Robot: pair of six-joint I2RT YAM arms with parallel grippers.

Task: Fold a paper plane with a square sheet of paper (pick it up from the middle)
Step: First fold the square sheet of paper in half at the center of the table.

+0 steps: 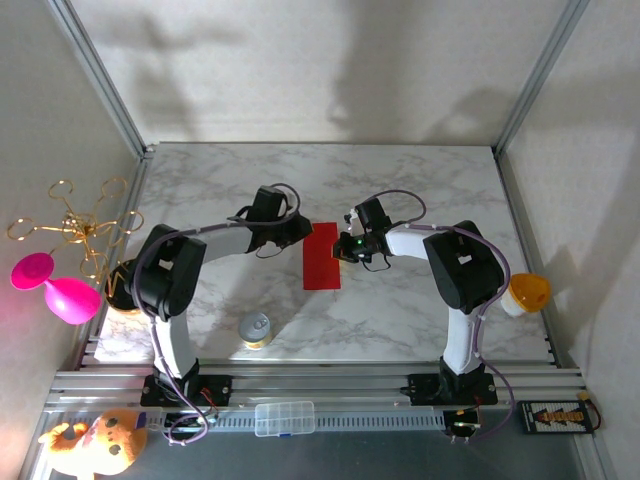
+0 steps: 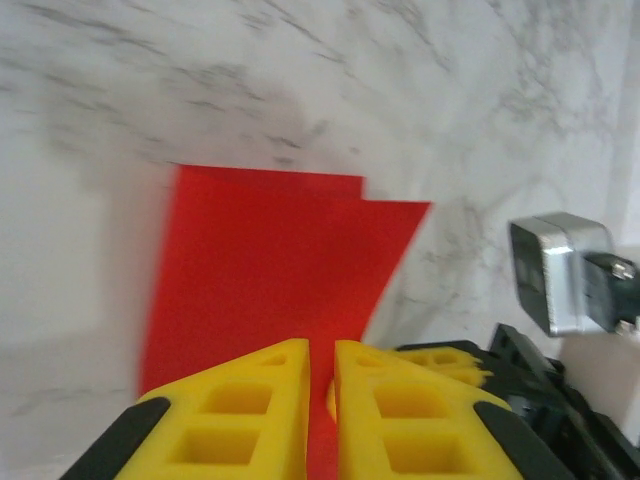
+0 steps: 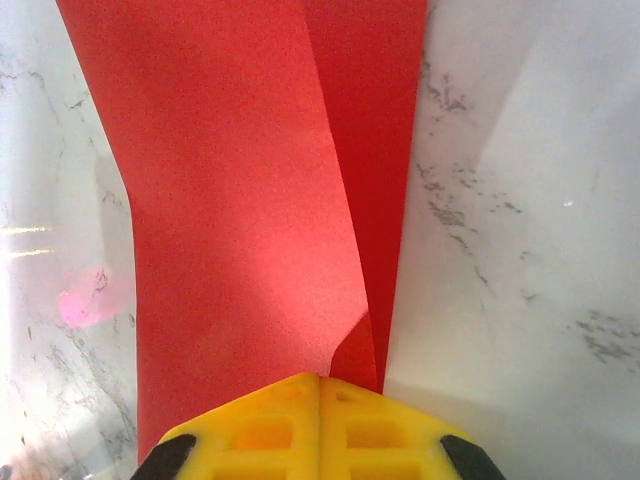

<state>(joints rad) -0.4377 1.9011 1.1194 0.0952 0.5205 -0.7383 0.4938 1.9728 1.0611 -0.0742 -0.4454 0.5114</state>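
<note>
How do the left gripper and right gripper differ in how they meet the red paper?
The left gripper shows a thin slit between its jaws, with red paper visible through it; the right gripper has its jaws pressed together on the paper. Before the left gripper the paper looks flat on the table; at the right gripper it curls up into the jaws. Both are yellow-tipped and flank the sheet.

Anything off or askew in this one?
The square sheet of paper is folded askew. In the left wrist view its two layers do not line up, one corner jutting out at a slant. In the right wrist view the upper layer bows up towards the right gripper instead of lying flat.
</note>
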